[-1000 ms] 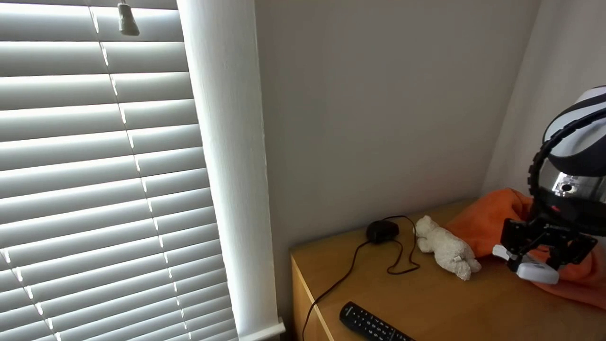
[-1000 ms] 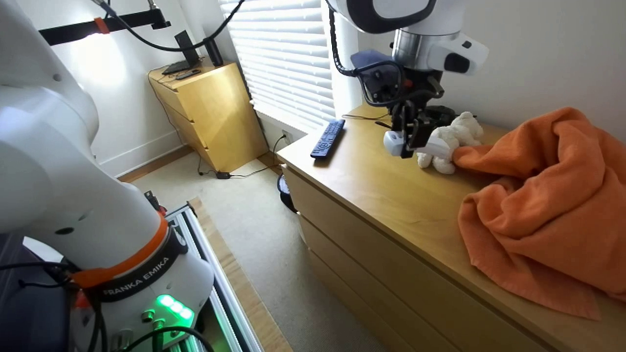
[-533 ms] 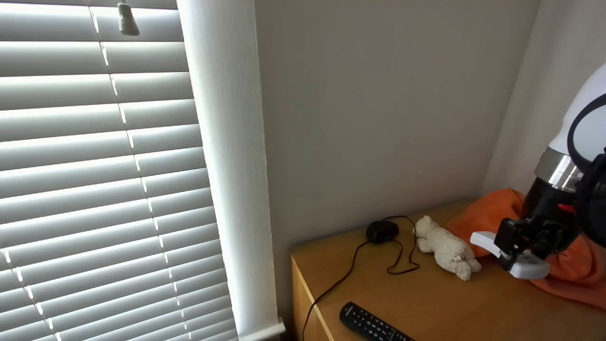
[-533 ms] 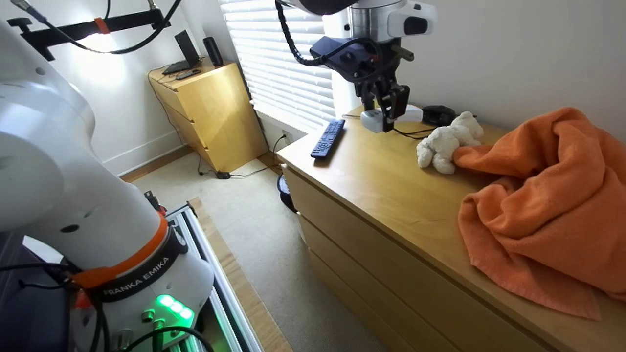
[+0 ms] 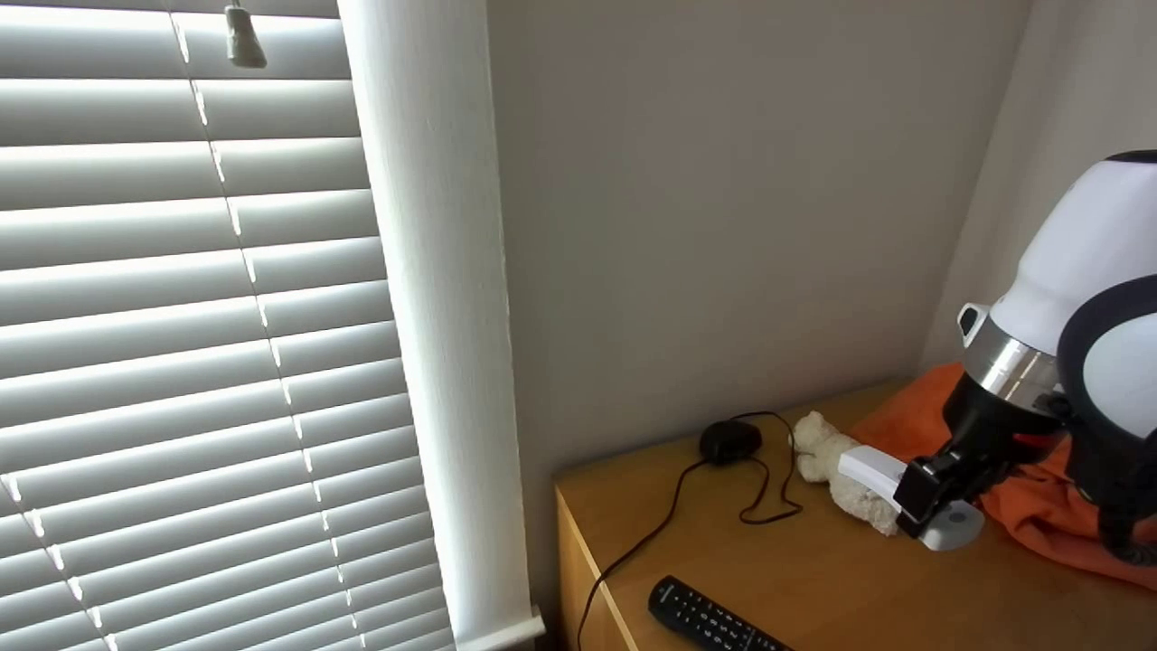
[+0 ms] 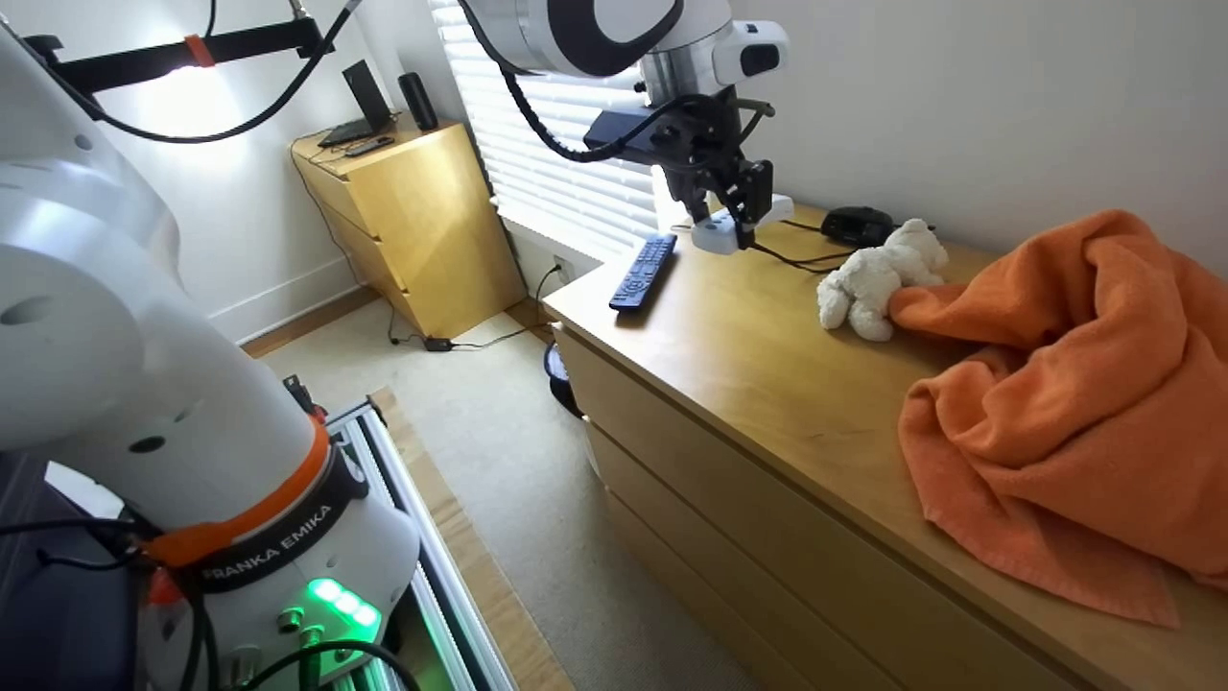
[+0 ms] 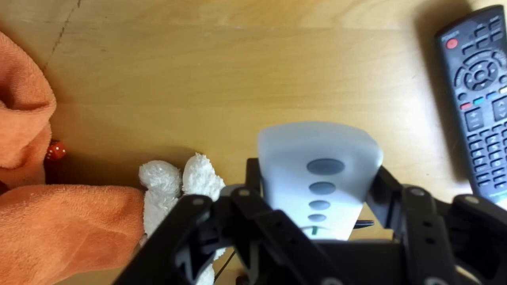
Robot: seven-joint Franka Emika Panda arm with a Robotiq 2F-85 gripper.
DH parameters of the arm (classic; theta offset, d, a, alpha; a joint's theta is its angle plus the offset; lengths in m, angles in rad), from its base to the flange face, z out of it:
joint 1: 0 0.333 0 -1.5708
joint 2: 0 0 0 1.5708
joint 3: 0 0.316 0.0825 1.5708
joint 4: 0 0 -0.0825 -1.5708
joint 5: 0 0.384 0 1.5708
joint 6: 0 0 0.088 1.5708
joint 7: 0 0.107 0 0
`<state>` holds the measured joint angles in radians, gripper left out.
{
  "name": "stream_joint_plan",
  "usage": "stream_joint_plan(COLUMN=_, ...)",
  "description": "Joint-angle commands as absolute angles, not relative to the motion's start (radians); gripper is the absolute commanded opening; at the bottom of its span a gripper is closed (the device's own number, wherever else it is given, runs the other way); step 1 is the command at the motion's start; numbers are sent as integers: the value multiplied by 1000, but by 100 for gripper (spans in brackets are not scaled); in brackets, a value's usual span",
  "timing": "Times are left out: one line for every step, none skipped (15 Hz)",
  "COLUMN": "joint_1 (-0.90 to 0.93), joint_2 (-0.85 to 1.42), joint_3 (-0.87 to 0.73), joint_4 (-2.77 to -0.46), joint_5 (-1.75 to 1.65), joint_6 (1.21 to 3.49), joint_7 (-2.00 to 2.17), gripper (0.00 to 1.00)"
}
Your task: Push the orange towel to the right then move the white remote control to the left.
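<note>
We see the gripper [image 7: 316, 180] clasping the white remote [image 7: 319, 176], farther left than a second ago; setting down likely remains

Towel [image 6: 1103, 403] cropped (R edge), plush [image 5: 824, 466] pt. hidden

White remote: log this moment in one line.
gripper: holding white remote above dresser | orange towel: bunched beside plush toy | black remote: on dresser | release: pending

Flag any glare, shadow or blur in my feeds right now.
Wrist view: pale glare on the tan wood-grain dresser top, a dark shadow beside the long black plastic remote control, slightly soft edges on the white plastic remote control; both exterior views: bright light glows through white slatted blinds.
</note>
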<state>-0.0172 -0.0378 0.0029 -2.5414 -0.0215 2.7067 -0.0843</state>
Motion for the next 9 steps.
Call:
stream_joint_plan(joint_1=-14, joint_2=-39, joint_3=-4, joint_4=-2538, joint_5=-22, joint_6=2704, joint_7=-83, gripper=64)
stream_joint_plan(joint_1=-15, joint_2=-39, joint_3=-5, joint_4=-2537, joint_5=-22, joint_6=2704, joint_7=-83, gripper=64)
stream_joint_plan(joint_1=-15, joint_2=-39, joint_3=-5, joint_4=-2537, joint_5=-22, joint_6=2704, joint_7=-83, gripper=64)
stream_joint_plan(joint_1=-16, joint_2=-39, joint_3=-5, joint_4=-2537, joint_5=-22, joint_6=2704, joint_7=-83, gripper=64)
stream_joint_plan(joint_1=-16, joint_2=-39, joint_3=-5, joint_4=-2537, joint_5=-22, joint_6=2704, joint_7=-83, gripper=64)
stream_joint_plan(joint_1=-16, joint_2=-39, joint_3=-5, joint_4=-2537, joint_5=-22, joint_6=2704, joint_7=-83, gripper=39)
stream_joint_plan(joint_1=-5, joint_2=-25, joint_3=0, joint_4=-2537, joint_5=9, joint_6=2720, joint_7=-130, gripper=39)
stream_joint_plan(joint_1=1, joint_2=-13, joint_3=4, joint_4=-2536, joint_5=12, joint_6=2725, joint_7=-152, gripper=39)
stream_joint_plan(joint_1=8, joint_2=-3, joint_3=8, joint_4=-2536, joint_5=25, joint_6=2735, joint_7=-190, gripper=39)
